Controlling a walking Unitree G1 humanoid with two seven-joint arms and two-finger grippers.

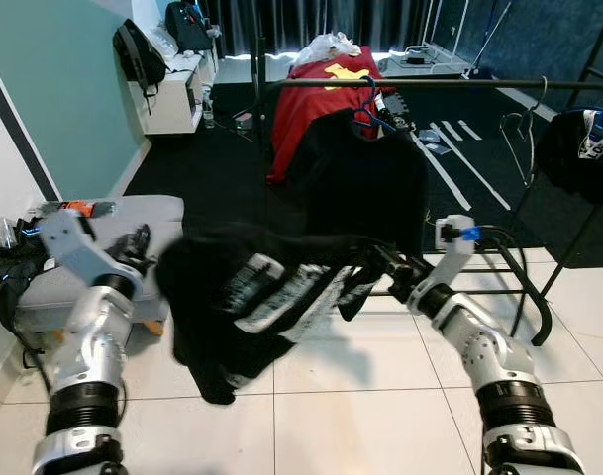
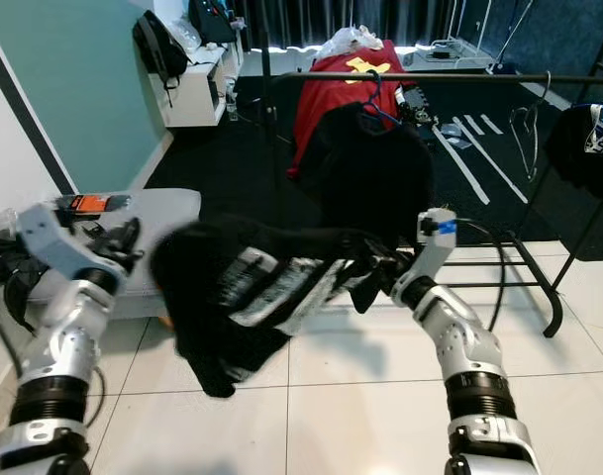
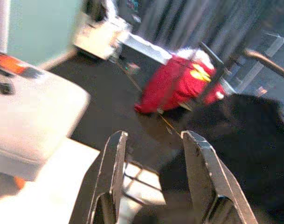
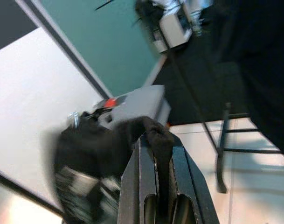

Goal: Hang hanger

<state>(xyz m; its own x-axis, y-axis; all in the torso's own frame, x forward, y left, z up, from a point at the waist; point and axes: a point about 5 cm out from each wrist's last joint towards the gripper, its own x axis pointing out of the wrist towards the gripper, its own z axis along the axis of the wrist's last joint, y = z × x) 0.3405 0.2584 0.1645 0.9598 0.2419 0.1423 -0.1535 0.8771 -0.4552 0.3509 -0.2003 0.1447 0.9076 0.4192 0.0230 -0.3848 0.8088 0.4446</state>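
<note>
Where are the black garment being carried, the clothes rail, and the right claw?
black garment (image 1: 251, 307): left eye view, on its white-printed middle.
clothes rail (image 1: 450, 84): left eye view, on the bare horizontal bar.
right claw (image 4: 162, 154): right wrist view, between the fingertips, shut on a fold of the garment.

A grey ottoman (image 1: 133, 223) is standing against the teal wall (image 1: 63, 89), carrying an orange-and-black item (image 1: 75, 208). A white shelf unit (image 1: 172, 99) is sitting farther back with a black backpack (image 1: 138, 51) hanging beside it. Dark curtains (image 1: 311, 20) are covering the far side.
</note>
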